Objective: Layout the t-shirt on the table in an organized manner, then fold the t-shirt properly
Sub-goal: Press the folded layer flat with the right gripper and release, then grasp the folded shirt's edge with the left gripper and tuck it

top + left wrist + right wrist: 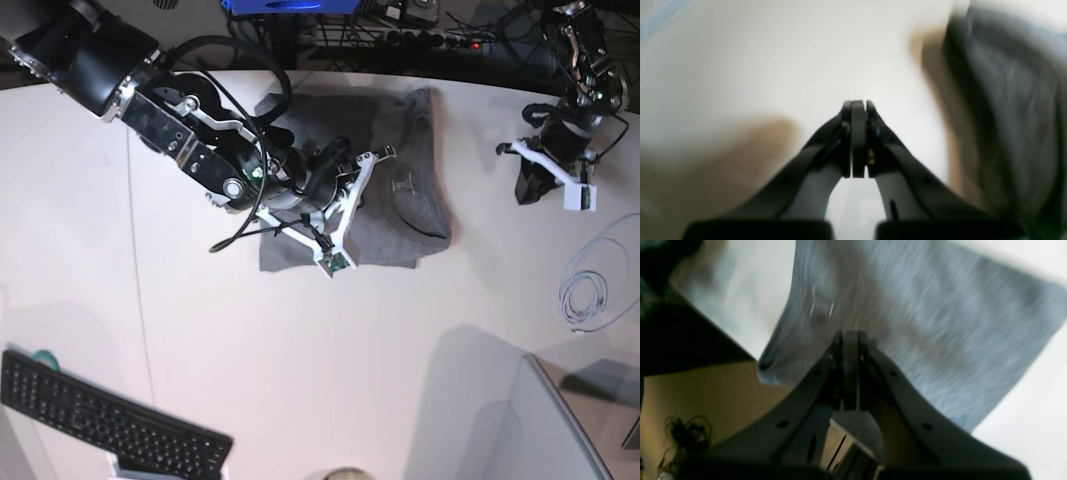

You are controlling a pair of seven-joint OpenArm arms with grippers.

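The t-shirt (400, 190) is lying as a compact folded grey block on the table (300, 380), toward the far edge, well apart from the black keyboard (110, 425) at the near corner. Right gripper (850, 340) is hovering just over the shirt w/ jaws pressed fully together, nothing pinched btwn them. Left gripper (858, 106) is sitting off to the shirt's side over bare white top, jaws likewise closed tight and empty. Both wrist views are coming through blurred.

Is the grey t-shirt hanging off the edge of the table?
No, in the base view the t-shirt lies wholly on the white table, its far side right at the far edge.
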